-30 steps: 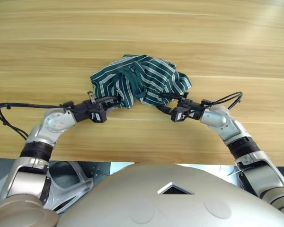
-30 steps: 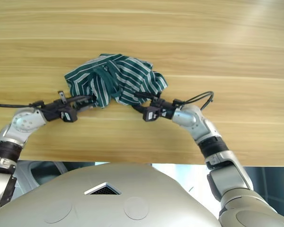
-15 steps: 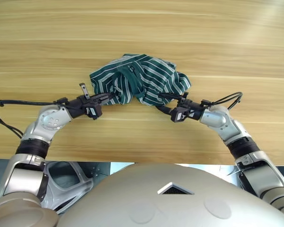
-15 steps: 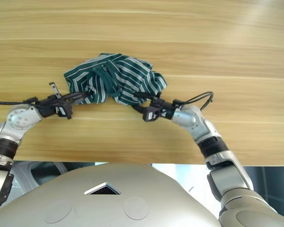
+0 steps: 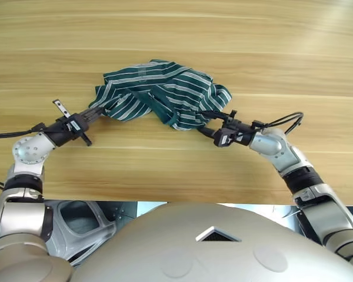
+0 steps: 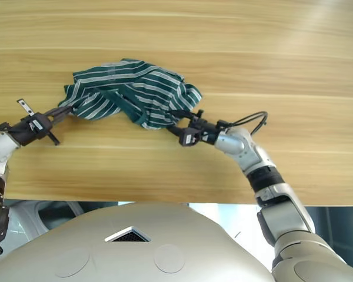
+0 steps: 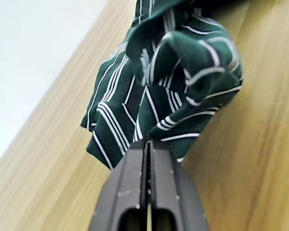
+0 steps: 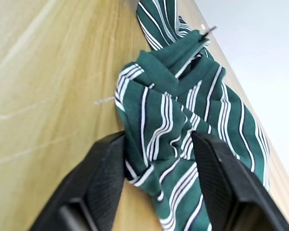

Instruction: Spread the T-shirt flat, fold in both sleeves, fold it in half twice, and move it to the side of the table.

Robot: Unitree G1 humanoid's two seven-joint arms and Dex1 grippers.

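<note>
Striped shirt (image 5: 159, 94) bunched on tabletop (image 5: 176, 35), left hand (image 7: 148, 143) pressed together, pinching its edge, right hand (image 8: 157, 140) partly closed, clamping a thick fold

Left arm (image 5: 30, 149) and right arm (image 5: 277, 147): rounded silver-grey shells, each with a black ribbed collar (image 5: 297, 176) on the forearm. A black cable (image 5: 286, 121) loops free beside each wrist. Left gripper (image 5: 95, 112) and right gripper (image 5: 205, 121): matt black, with flat tapering jaws bearing small screws.
</note>
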